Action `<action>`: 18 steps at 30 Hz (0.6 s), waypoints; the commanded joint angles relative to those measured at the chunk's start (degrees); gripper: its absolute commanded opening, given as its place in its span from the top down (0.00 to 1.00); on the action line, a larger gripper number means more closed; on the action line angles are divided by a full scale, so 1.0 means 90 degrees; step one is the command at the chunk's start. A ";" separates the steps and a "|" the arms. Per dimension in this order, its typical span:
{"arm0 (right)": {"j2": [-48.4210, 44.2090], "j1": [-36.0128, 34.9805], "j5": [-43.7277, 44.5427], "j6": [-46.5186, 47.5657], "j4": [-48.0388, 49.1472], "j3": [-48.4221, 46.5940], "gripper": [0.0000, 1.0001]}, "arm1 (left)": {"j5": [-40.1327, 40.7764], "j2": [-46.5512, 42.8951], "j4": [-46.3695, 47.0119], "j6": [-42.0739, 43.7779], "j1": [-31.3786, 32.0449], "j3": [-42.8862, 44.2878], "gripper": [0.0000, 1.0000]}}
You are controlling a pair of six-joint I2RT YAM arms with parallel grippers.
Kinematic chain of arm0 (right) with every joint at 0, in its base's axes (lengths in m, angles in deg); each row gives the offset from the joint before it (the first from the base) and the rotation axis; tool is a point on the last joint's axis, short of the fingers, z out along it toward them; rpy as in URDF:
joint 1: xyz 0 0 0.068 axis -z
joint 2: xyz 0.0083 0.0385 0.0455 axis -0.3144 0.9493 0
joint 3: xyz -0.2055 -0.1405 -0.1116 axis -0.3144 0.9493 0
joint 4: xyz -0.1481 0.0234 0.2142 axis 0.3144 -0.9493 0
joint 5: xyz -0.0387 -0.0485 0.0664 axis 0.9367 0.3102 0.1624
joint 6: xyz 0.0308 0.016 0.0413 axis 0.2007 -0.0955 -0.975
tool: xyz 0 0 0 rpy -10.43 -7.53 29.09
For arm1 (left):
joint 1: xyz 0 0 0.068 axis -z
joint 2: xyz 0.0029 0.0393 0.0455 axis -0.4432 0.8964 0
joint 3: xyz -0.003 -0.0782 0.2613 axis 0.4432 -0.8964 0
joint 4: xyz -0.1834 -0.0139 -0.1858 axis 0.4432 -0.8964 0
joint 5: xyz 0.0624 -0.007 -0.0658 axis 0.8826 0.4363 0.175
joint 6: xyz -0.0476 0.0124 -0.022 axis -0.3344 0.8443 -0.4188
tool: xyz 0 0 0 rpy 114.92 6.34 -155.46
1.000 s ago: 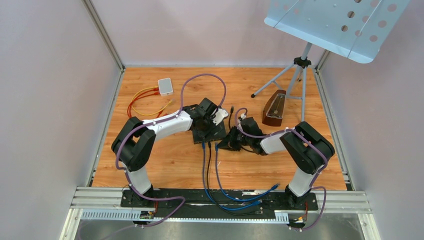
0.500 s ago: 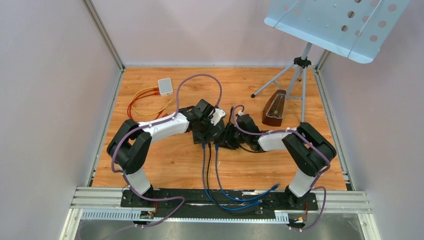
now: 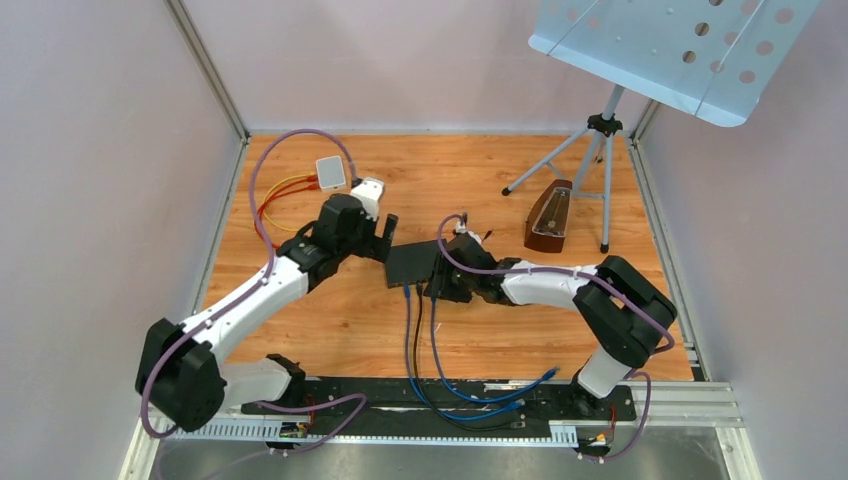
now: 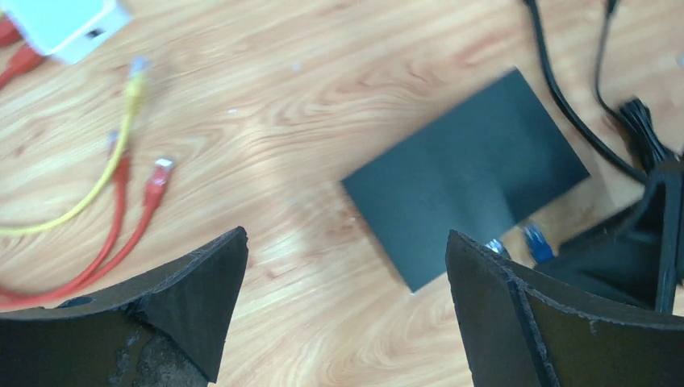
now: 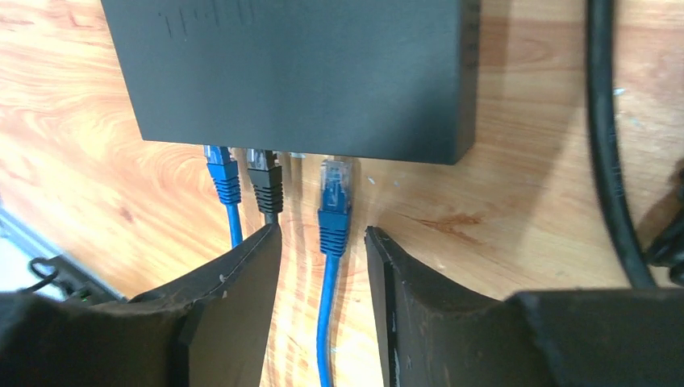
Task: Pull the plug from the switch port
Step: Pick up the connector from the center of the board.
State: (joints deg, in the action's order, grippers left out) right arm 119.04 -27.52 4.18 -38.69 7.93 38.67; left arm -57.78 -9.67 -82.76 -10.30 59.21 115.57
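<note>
Now R gripper [image 5: 323,230] narrowly open, straddling blue plug [image 5: 335,197] at switch [image 5: 290,72] front. Black plug [image 5: 264,181] crowds its 9 o'clock. L gripper [image 4: 345,242] wide, empty. White adapter [image 4: 60,24] and red cables [image 4: 153,189] at switch's 10 o'clock.

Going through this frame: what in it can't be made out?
- Right wrist: the port openings of the switch are hidden under its top. The loose blue plug lies just outside, its port unclear.
- Top external: the right gripper hides its fingertips under its own wrist, and the plugs are too small.
- Left wrist: the white box is cut off at the top-left corner, and the view is motion-blurred.
</note>
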 commanded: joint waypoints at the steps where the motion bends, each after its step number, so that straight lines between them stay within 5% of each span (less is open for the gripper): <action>1: 0.0403 -0.0488 0.1325 0.0222 -0.1486 -0.0727 0.54 | 0.0715 -0.0711 0.0533 -0.0788 -0.0416 -0.0427 0.00; 10: 0.1461 -0.1309 0.2786 -0.0043 -0.3612 -0.1905 0.64 | 0.0938 -0.1008 0.0348 -0.1076 -0.0865 -0.0602 0.00; 18: 0.0708 -0.1401 0.2769 0.0051 -0.3352 -0.1470 0.62 | 0.0921 -0.1025 0.0252 -0.1044 -0.0915 -0.0591 0.00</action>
State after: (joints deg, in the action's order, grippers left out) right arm 128.13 -40.02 28.76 -39.43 -16.05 21.25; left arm -50.54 -17.38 -81.36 -18.43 51.54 110.15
